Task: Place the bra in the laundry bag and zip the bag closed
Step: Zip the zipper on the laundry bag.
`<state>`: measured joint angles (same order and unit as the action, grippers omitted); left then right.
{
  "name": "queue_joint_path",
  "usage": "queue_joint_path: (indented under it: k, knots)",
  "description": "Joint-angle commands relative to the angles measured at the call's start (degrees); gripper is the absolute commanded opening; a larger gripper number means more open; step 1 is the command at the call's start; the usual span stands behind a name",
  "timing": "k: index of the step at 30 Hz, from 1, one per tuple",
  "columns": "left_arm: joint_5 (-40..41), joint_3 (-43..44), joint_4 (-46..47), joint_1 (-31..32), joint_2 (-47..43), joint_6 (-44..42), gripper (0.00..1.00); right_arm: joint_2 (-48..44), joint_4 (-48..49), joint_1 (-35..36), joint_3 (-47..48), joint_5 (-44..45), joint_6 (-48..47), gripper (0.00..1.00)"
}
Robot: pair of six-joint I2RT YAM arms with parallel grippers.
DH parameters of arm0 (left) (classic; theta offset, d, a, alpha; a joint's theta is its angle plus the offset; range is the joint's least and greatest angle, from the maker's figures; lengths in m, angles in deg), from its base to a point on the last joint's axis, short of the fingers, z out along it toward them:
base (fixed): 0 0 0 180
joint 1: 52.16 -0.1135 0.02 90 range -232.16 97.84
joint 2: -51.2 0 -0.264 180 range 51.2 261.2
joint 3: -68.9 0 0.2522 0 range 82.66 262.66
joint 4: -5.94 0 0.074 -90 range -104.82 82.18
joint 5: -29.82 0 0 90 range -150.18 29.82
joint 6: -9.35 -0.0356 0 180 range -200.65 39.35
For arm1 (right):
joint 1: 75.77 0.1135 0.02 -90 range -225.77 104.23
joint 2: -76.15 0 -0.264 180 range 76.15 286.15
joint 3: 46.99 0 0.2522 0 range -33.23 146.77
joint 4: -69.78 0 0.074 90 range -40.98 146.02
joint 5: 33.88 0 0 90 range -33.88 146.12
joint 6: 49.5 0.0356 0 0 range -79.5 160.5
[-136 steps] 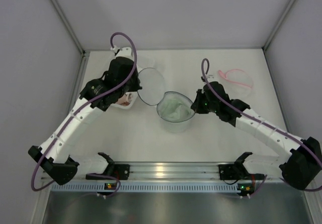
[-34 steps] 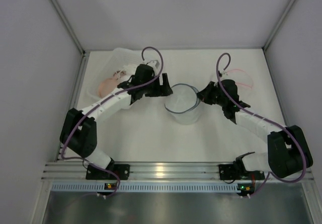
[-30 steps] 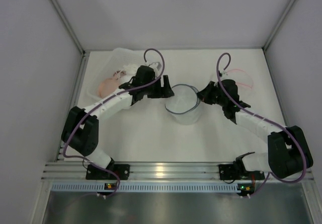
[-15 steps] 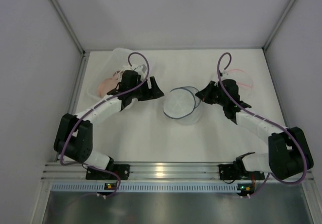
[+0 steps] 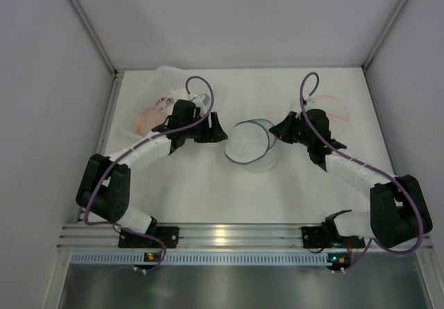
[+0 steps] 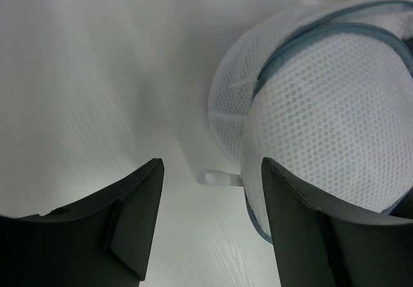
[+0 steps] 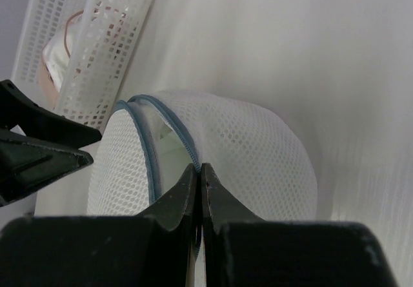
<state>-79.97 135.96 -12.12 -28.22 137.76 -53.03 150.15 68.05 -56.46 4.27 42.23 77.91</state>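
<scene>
Right tool [image 7: 198,168] tight on laundry bag [image 7: 258,164] rim, contents blurred behind mesh.

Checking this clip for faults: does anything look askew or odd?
Nothing spilled or damaged. The only oddity: the mesh laundry bag has its lid ajar, zipper undone, a gap showing where the right end effector pinches the rim. The left end effector is open, empty.

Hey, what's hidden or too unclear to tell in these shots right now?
- What is inside the laundry bag: its mesh hides that in every view.
- The zipper pull: right wrist view, the right claw, shut on the bag's edge, covers it.
- The basket contents: top view, too small, partly under the left arm.
- The pink item: top view, the right arm covers part.
</scene>
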Motion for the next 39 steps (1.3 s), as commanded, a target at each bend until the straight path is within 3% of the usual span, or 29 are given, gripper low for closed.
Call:
queue_joint_path:
  k: [1, 8, 17, 24, 28, 29, 31, 34, 37, 39]
  knots:
    - [-4.11, 1.19, 1.22, 3.82, 0.62, -6.08, 0.68, -0.26, 4.05, -0.68, 1.18, -0.70, -0.94, 0.00]
    - [-5.34, 2.78, 3.32, 7.08, 5.37, -3.98, 0.66, -0.52, 4.67, -0.68, 0.65, -0.79, -0.32, 0.00]
    - [-8.68, 0.58, 22.12, 7.34, 6.95, 6.92, 0.64, -1.14, 6.42, -0.76, -1.55, -0.70, 1.61, 0.00]
    - [-11.14, -0.21, 26.88, 8.31, 10.81, 8.07, 0.61, -1.31, 5.99, -0.68, -2.07, -0.17, 1.35, 0.00]
    - [-10.97, -0.12, 26.97, 9.19, 11.43, 8.50, 0.38, -1.66, 5.72, -0.68, -2.16, 0.53, 1.35, 0.00]
    - [-10.80, -0.12, 26.97, 9.28, 11.43, 8.51, 0.21, -1.58, 5.72, -0.76, -2.16, 0.53, 1.44, 0.00]
    - [-10.36, -0.04, 26.97, 9.37, 11.08, 8.59, 0.03, -1.58, 5.46, -0.76, -2.08, 0.53, 1.35, 0.00]
    - [-7.64, 2.67, 21.20, 9.10, 9.16, 7.98, 0.00, -1.75, 3.53, -0.68, -1.55, 0.18, 0.39, 0.00]
    - [-0.97, 12.24, 1.45, 8.75, 6.61, -0.96, 0.00, -3.94, -0.95, -0.76, -0.93, -0.17, -1.81, 0.00]
    - [1.33, 16.03, -3.24, 8.75, 3.02, -5.27, 0.00, -7.26, -5.67, -0.68, -0.93, 0.09, -3.99, 0.05]
